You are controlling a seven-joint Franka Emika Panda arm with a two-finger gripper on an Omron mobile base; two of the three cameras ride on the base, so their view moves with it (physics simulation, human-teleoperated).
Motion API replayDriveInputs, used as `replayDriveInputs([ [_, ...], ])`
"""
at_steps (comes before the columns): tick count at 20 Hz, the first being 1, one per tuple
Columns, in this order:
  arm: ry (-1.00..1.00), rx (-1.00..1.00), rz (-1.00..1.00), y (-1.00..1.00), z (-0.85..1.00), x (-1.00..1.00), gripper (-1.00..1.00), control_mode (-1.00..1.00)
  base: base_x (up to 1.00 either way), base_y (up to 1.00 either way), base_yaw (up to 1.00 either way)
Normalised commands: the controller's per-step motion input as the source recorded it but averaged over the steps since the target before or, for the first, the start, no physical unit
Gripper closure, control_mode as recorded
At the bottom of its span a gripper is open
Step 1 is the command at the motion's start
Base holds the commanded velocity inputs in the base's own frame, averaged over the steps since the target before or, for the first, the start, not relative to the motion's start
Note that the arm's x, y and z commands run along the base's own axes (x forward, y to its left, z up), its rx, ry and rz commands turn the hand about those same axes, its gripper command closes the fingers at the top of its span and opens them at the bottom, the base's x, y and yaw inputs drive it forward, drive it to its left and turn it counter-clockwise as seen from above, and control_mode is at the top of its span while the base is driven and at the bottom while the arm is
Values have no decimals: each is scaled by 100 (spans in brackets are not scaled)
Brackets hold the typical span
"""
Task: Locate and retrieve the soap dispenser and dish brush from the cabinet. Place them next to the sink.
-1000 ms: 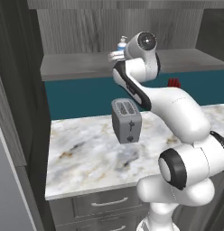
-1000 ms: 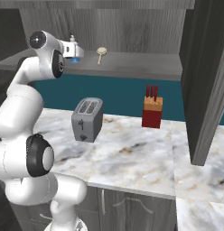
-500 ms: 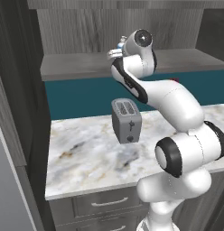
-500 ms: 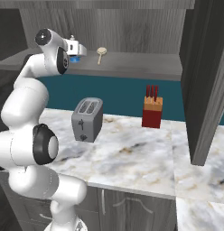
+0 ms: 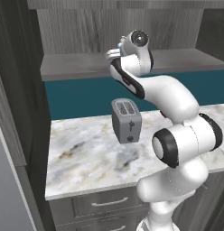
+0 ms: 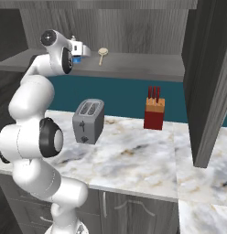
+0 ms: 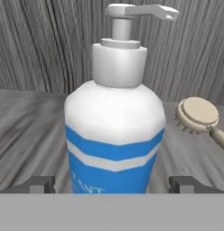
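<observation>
The soap dispenser (image 7: 114, 135), blue and white with a white pump, stands upright on the cabinet shelf (image 7: 23, 122) very close to the camera. My gripper (image 7: 114, 185) is open, with one fingertip on each side of the bottle's base and a gap to each. The dish brush (image 7: 197, 116) lies on the shelf to the bottle's right and further back. From the right base view my gripper (image 6: 83, 49) sits at the shelf (image 6: 143, 66), with the dish brush (image 6: 102, 53) just right of it. The hand (image 5: 114, 53) reaches into the cabinet (image 5: 73, 67). The sink is out of view.
A grey toaster (image 5: 126, 119) stands on the marble counter (image 5: 86, 158) below the shelf. A red knife block (image 6: 154, 113) stands further right. The open cabinet door (image 6: 208, 82) hangs at the right. Drawers (image 5: 105, 204) with metal handles run under the counter.
The hand has reached further into the cabinet, up to the soap dispenser, which the hand now mostly hides in the base views. The jaws have stayed open.
</observation>
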Motion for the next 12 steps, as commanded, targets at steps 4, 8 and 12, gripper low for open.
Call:
replayDriveInputs([
  [4, 0, 0, 0, 0, -9, 22, -100, -100, 0, 0, 0],
  [8, -1, 0, 0, 1, -2, 10, -100, -100, 0, 0, 0],
  [12, 0, 0, 0, 1, 0, 0, 100, -100, 0, 0, 0],
])
